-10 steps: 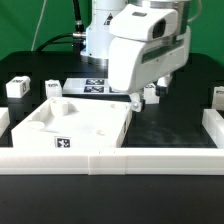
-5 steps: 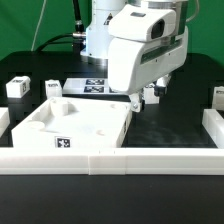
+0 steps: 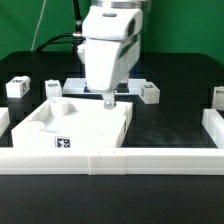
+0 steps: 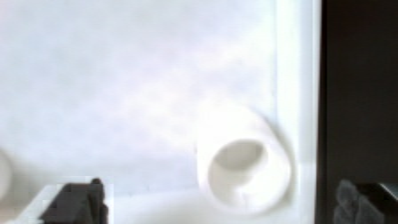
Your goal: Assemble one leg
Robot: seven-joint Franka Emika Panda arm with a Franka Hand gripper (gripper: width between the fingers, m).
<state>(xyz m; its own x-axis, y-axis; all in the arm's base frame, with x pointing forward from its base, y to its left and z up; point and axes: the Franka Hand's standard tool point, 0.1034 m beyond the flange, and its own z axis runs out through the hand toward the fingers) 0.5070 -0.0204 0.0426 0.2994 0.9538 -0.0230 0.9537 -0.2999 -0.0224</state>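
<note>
Several small white legs with tags lie on the black table: one just to the exterior view's right of my arm, one behind the tray, one at far left, one at the right edge. My gripper hangs over the far right corner of the big white tray-like part. In the wrist view my gripper is open and empty, with its dark fingers wide apart. The tray's corner hole lies below and between them.
The marker board lies behind the tray, mostly hidden by my arm. A low white rail runs along the front, with white wall pieces at the right and left. A green backdrop stands behind.
My arm has swung to the exterior view's left, from beside the right-hand leg to over the tray's far right corner. That leg stays on the table.
</note>
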